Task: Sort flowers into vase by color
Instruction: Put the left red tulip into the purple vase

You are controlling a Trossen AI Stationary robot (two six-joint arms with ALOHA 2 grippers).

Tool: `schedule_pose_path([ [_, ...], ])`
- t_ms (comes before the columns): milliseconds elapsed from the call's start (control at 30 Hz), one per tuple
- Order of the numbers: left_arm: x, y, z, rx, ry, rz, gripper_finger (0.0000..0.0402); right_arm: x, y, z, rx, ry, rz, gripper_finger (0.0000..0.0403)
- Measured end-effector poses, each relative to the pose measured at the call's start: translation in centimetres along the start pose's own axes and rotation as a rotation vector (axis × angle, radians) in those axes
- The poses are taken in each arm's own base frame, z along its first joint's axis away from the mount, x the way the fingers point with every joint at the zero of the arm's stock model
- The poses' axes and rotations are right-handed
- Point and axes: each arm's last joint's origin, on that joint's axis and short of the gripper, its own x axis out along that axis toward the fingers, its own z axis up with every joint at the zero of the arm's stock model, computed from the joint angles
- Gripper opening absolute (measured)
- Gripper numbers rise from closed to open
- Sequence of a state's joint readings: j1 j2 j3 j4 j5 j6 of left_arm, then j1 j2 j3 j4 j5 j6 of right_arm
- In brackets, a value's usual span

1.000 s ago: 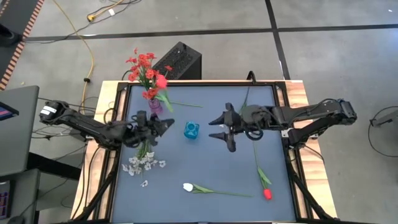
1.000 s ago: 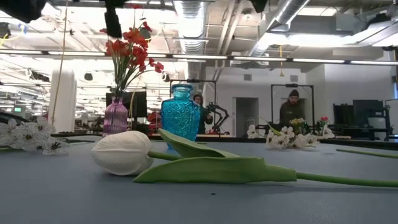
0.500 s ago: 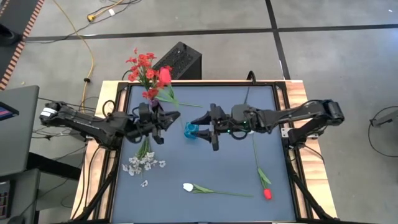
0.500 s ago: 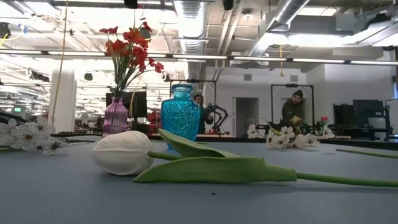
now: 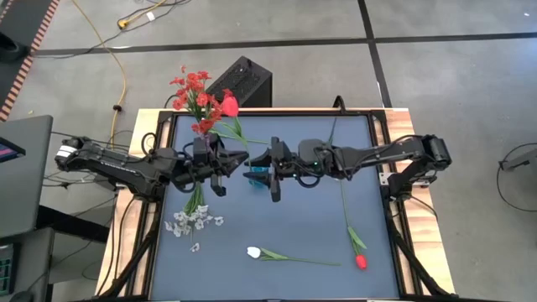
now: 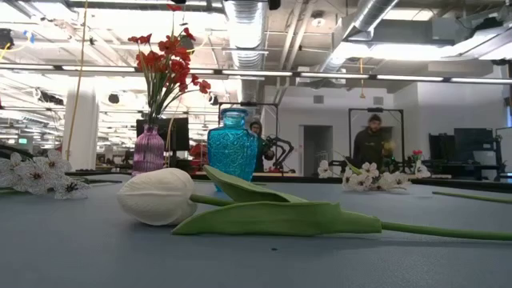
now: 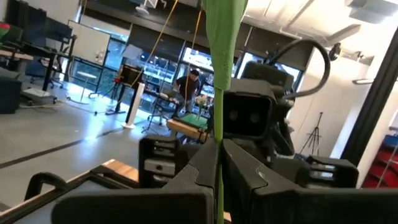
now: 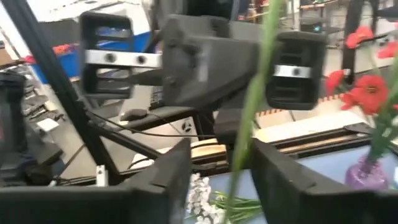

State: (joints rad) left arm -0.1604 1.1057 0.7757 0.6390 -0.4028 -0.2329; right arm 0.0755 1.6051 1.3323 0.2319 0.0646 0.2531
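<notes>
Above the table's center, the left gripper (image 5: pixel 237 158) and the right gripper (image 5: pixel 267 162) face each other almost nose to nose, just at 9 o'clock and 3 o'clock of the blue glass vase (image 5: pixel 258 174). The left gripper is clenched on the green stem of a red tulip (image 5: pixel 229 106), whose bud hangs over the table's far edge at 12 o'clock beside the red clustered spray (image 5: pixel 193 91). In the left wrist view the stem (image 7: pixel 217 93) runs straight up from between the closed fingers (image 7: pixel 186 171), with the other arm's wrist close behind it. The right gripper's fingers (image 8: pixel 163 180) stand parted on either side of the same stem (image 8: pixel 249 112) without visibly pinching it.

The red spray stands in the small purple vase (image 6: pixel 149 150), at 9 o'clock of the blue vase (image 6: pixel 233 146) in the low view. A white blossom spray (image 5: pixel 194 222) lies on the blue mat (image 5: pixel 294 226) toward 8 o'clock, its stem reaching up under the left arm. A white tulip (image 5: pixel 253 252) lies near the front edge at 6 o'clock, and a second red tulip (image 5: pixel 361 262) lies at 4 o'clock, its long stem stretching back under the right arm. Behind the table, a person (image 6: pixel 370 144) stands in the room beyond.
</notes>
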Motion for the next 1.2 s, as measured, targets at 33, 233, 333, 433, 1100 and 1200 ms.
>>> schedule_pose_path([
  [33, 0.0, 0.0, 0.0, 0.001, 0.002, 0.000, 0.0000, 0.0, -0.2, 0.0, -0.001, 0.005, -0.017, 0.0149],
  [233, 0.0, 0.1, 0.0, 0.000, 0.000, 0.006, 0.0000, -0.6, -0.9, 0.3, -0.015, 0.043, -0.052, 0.0025],
  [333, 0.0, 0.0, 0.0, 0.001, 0.001, 0.000, 0.0002, -0.7, -0.9, 0.4, -0.021, 0.047, -0.053, 0.0027],
  [433, 0.0, 0.1, -0.1, 0.004, 0.007, 0.002, 0.0019, -1.0, -0.9, 0.5, -0.022, 0.058, -0.055, 0.0026],
  [1100, 0.8, 2.3, -0.1, -0.071, 0.078, -0.055, 0.0175, -1.3, -1.8, 0.5, -0.029, 0.097, -0.081, 0.0026],
  [1200, 0.8, 2.3, 0.0, -0.051, 0.070, -0.055, 0.0174, -1.3, -1.8, 0.3, -0.030, 0.120, -0.085, 0.0026],
])
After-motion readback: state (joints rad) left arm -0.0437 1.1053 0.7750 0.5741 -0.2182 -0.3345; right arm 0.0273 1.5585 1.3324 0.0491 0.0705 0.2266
